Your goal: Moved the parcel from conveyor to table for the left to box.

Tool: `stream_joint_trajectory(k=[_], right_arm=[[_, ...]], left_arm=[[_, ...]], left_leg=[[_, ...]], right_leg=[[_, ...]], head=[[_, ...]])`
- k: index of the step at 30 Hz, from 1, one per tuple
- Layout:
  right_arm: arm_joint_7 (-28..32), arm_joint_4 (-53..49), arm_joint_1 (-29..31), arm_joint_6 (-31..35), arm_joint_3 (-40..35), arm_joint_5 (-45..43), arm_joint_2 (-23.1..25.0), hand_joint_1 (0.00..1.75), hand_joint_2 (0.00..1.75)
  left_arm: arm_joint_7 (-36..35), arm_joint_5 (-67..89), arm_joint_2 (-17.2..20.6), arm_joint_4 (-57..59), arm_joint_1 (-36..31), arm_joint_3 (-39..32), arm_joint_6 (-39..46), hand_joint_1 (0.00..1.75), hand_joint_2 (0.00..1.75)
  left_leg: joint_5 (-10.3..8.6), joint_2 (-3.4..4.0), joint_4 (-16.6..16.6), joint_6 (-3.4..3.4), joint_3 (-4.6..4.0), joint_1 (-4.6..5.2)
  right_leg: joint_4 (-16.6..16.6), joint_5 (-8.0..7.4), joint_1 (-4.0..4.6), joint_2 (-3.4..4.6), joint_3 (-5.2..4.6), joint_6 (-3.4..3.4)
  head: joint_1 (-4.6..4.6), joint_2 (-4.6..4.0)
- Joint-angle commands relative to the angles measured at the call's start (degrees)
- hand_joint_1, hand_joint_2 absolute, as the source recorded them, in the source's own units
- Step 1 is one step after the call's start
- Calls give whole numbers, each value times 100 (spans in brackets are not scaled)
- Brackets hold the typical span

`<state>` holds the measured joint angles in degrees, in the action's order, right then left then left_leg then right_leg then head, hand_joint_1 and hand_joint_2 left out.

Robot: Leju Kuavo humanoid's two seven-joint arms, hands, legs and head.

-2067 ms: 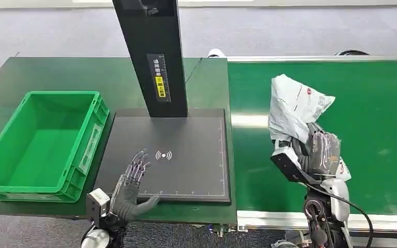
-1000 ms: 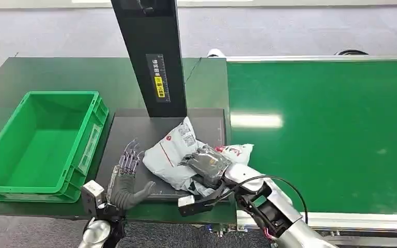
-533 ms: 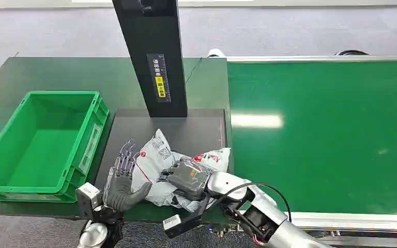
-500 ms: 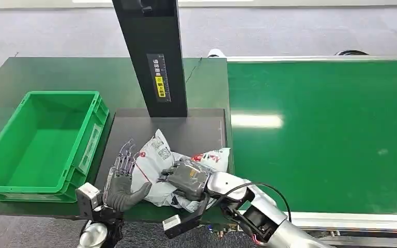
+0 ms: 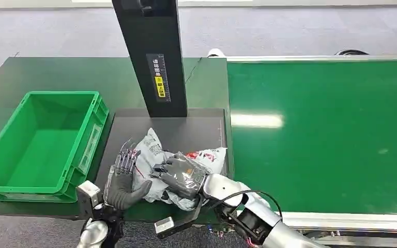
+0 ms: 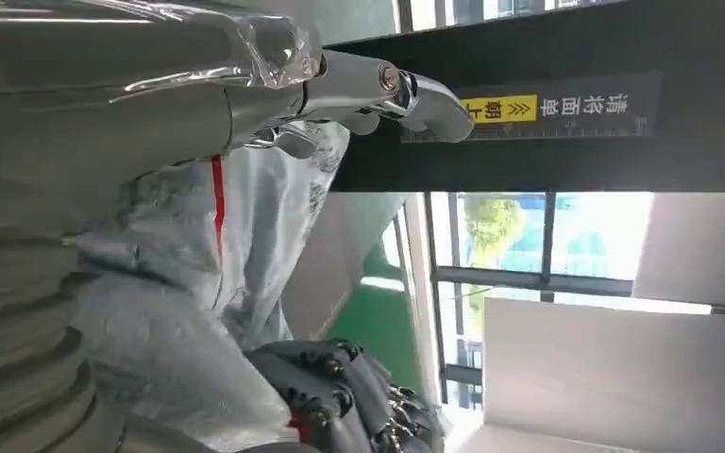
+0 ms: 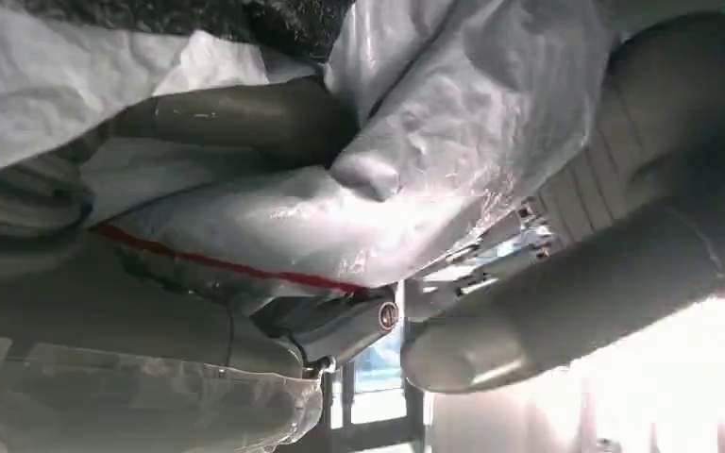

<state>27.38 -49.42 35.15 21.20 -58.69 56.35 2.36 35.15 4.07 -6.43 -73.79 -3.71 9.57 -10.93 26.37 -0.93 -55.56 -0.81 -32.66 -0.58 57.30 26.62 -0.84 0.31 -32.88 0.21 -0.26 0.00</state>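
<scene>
Both hands meet at the parcel (image 5: 157, 155), a crumpled white bag on the black pad (image 5: 196, 129), long axis across it. The right hand (image 5: 181, 175) grips it from above; the left hand (image 5: 124, 178), fingers spread, touches its left end.

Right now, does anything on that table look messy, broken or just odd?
Only the parcel: a crumpled white mailing bag lying askew on the black scanner pad, gripped by the right hand, with the left hand against it. Nothing looks spilled or broken.

Head cam high, looks fwd/down over table (image 5: 57, 72); both wrist cams v. close, share parcel (image 5: 157, 155) w/ head.
</scene>
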Motion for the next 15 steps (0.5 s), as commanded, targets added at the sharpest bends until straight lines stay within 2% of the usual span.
stream_joint_trajectory(k=[1, 5, 8, 15], right_arm=[[-432, 113, -335, 709, 822, -342, 27, 0, 175], [-263, -523, -747, 801, 1490, -911, -56, 0, 175], [165, -904, -1065, 368, 2210, -2316, 8, 0, 175], [114, -937, -1220, 340, 2607, -2456, -15, 0, 175]], left_arm=[[37, -34, 150, 555, -255, 265, -83, 0, 175], [25, -18, 162, 609, -305, 351, -93, 0, 175], [22, -21, 161, 586, -286, 366, -74, 0, 175], [-49, 17, 148, 479, -269, 378, -101, 0, 175]], left_leg=[[-2, -3, 5, 3, 10, -2], [0, -6, 1, 1, 4, 0], [3, -6, -1, 2, 8, -5], [0, -3, -1, 3, 1, 0]], right_leg=[[-10, -1, 4, -11, 16, -3], [-5, 2, 1, -10, 10, -2], [-9, 3, 6, -16, 16, -4], [-4, 0, 0, -8, 5, -1]], head=[[2, 0], [0, 0], [0, 0], [2, 0]])
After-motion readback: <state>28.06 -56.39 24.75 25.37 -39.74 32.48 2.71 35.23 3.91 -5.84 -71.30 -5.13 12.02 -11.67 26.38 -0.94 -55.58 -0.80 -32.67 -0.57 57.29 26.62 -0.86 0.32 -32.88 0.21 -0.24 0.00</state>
